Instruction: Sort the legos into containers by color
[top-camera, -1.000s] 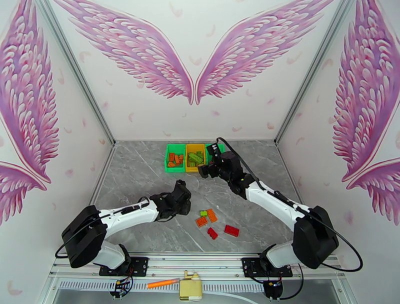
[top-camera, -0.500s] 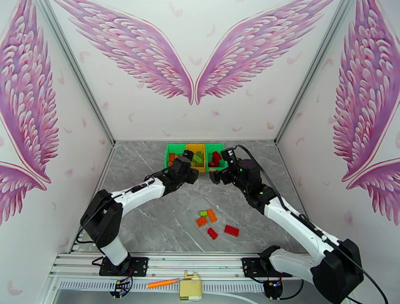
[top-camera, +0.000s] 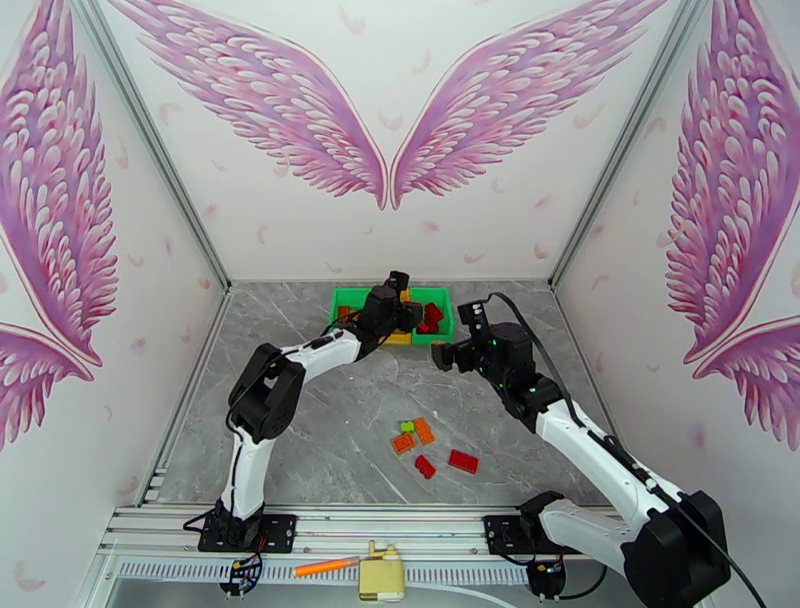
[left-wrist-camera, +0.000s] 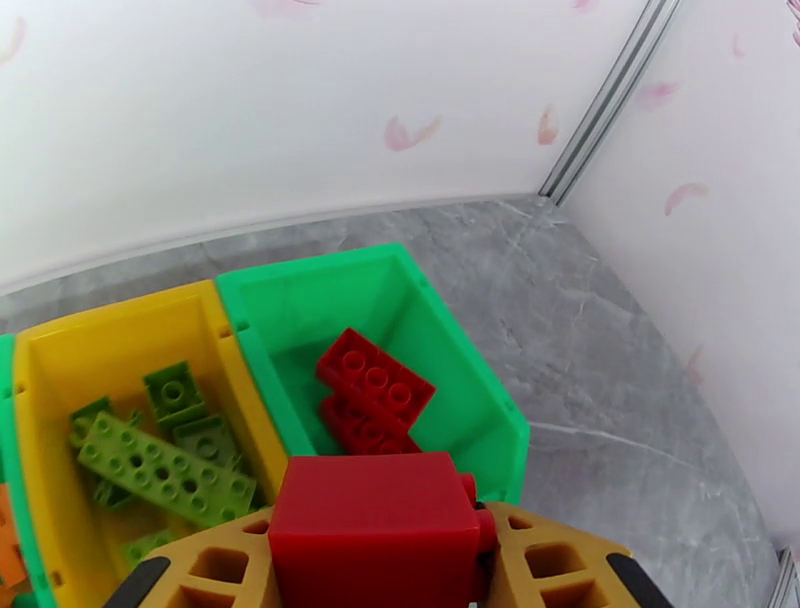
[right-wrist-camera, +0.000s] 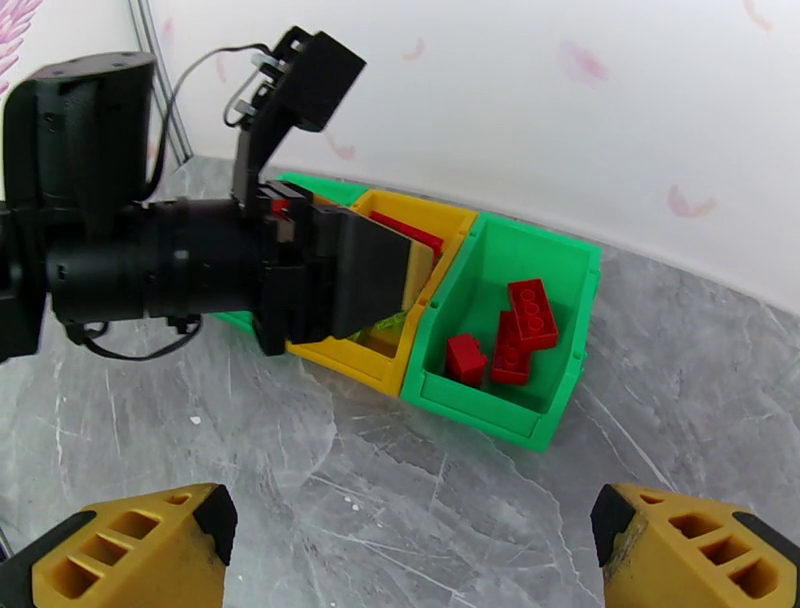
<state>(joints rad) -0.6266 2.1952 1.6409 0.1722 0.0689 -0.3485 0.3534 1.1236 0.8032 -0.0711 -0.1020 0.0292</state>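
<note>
My left gripper (left-wrist-camera: 375, 565) is shut on a red lego (left-wrist-camera: 372, 525) and holds it above the containers, over the near edge where the yellow bin (left-wrist-camera: 110, 345) meets the right green bin (left-wrist-camera: 300, 285). Light green legos (left-wrist-camera: 165, 470) lie in the yellow bin, and red legos (left-wrist-camera: 375, 382) in the right green bin. From above, the left gripper (top-camera: 398, 300) covers most of the yellow bin; the left green bin (top-camera: 347, 297) holds orange legos. My right gripper (right-wrist-camera: 410, 545) is open and holds nothing, standing just near and right of the right green bin (right-wrist-camera: 480, 420).
Loose legos lie on the grey table between the arms: a green one (top-camera: 407, 427), two orange ones (top-camera: 424, 432), and two red ones (top-camera: 462, 460). The left arm (right-wrist-camera: 150, 270) stretches across the bins. An orange stick (top-camera: 325, 567) rests on the front rail.
The left arm has swung from mid-table out to the bins with the red lego. The right gripper has drawn back from the bins toward the right.
</note>
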